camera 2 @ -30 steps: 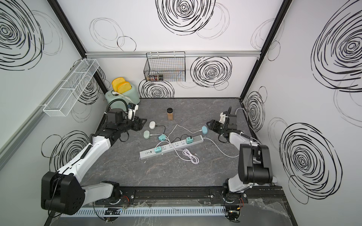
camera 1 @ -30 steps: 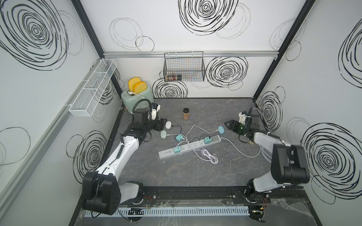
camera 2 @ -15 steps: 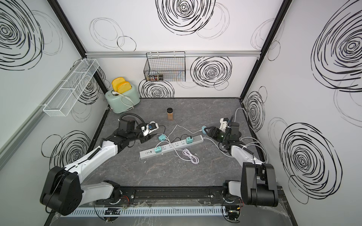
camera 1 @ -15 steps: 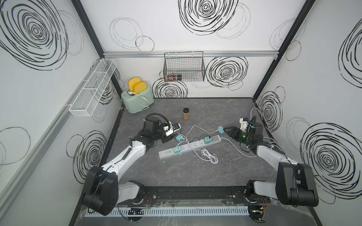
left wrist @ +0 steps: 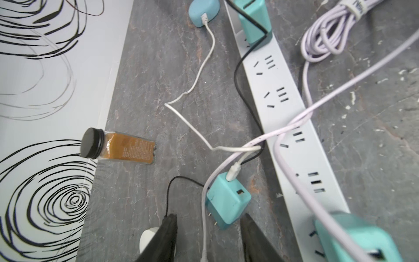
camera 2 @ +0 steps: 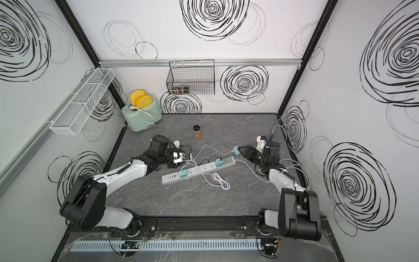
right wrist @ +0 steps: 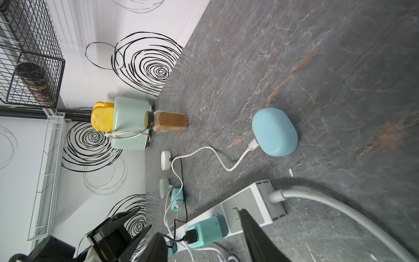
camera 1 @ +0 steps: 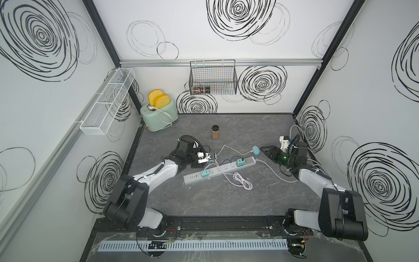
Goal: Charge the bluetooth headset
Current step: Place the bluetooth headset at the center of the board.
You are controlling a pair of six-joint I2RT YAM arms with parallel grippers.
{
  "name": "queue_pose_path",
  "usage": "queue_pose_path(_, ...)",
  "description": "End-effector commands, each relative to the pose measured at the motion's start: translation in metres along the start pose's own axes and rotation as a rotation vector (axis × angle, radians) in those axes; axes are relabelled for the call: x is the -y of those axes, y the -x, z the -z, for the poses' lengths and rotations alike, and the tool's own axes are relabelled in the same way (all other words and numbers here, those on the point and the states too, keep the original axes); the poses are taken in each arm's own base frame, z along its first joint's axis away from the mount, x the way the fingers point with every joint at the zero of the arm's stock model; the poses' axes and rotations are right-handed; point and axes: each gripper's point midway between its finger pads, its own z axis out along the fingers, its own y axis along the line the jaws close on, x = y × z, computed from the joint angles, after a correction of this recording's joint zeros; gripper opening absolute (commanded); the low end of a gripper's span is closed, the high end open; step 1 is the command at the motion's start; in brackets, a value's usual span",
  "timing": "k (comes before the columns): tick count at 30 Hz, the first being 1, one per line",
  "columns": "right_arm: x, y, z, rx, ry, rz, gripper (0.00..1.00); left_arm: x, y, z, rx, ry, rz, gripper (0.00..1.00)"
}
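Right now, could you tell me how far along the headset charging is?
Done: the white cable joins the blue headset case to a loose teal adapter. In hand: the open left hand straddles that adapter's end, not gripping. Left: plug it into the power strip.

White walls [camera 1: 186, 22] scrawled with black spirals enclose a grey marbled floor [camera 1: 226, 199]. A black wire basket [camera 1: 213, 77] hangs upper centre of the frame; a white mesh shelf [camera 1: 106, 102] lines the left wall.

Toaster [camera 1: 158, 115] with bread [camera 1: 157, 101] in the far corner; spice jar [camera 1: 215, 132] upright mid-table; black basket [camera 1: 213, 78] and white rack [camera 1: 106, 102] on the walls.
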Motion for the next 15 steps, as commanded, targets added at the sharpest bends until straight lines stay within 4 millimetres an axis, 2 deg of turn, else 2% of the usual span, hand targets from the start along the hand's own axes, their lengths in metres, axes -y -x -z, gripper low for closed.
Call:
queue_pose_path(1, -0.001, 0.000, 0.001, 0.000, 0.027, -0.013, 0.58, 0.009, -0.008, -0.010, -0.036, -0.029, -0.082, 0.44)
queue_pose_path(4, 0.001, 0.001, 0.002, 0.003, 0.030, -0.022, 0.58, 0.014, -0.014, -0.016, -0.061, -0.061, -0.090, 0.38)
queue_pose_path(8, 0.002, 0.002, 0.003, 0.004, 0.034, -0.026, 0.58, 0.021, -0.021, -0.021, -0.094, -0.092, -0.115, 0.37)
queue_pose_path(12, 0.003, 0.003, 0.005, 0.011, 0.035, -0.029, 0.58, 0.017, -0.023, -0.025, -0.104, -0.099, -0.108, 0.36)
queue_pose_path(15, 0.004, 0.004, 0.007, 0.015, 0.038, -0.034, 0.58, 0.021, -0.025, -0.030, -0.123, -0.137, -0.109, 0.31)
